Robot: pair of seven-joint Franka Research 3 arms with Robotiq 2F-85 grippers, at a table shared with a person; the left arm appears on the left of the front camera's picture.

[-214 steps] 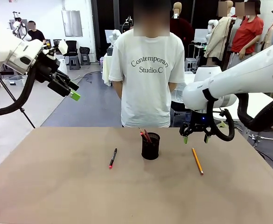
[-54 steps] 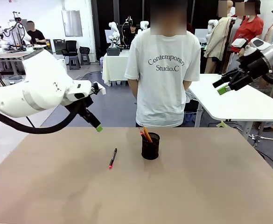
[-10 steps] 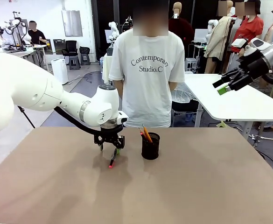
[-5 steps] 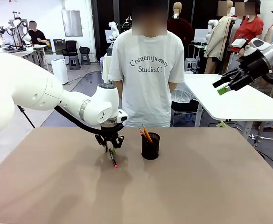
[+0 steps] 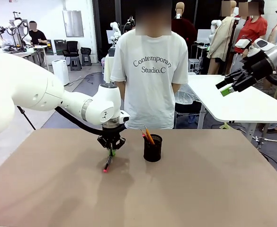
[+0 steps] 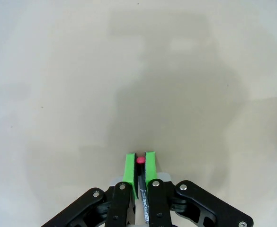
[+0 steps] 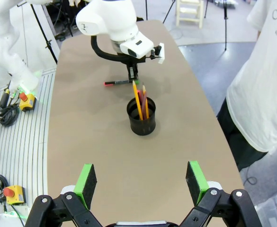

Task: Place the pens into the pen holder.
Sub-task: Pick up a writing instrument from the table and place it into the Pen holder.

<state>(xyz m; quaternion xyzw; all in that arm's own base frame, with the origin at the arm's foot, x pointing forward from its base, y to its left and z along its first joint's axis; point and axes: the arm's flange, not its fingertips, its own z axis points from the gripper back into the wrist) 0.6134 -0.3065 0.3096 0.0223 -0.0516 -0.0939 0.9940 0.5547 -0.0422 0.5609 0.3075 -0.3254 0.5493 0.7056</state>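
Observation:
My left gripper is shut on a black pen with a red end, just left of the pen holder. The pen slants down from the green pads, its red tip low over the table. In the left wrist view the pen is pinched between both pads. The black mesh pen holder stands at mid-table with a yellow and a dark red pen in it. My right gripper hangs open and empty, high above the table's right side.
A person in a white T-shirt stands at the table's far edge, behind the holder. The brown tabletop is bare around the holder. A white table stands beyond on the right.
My left gripper has shut on the black pen that lay on the table. The pen's red end has swung to the left. The right arm has risen.

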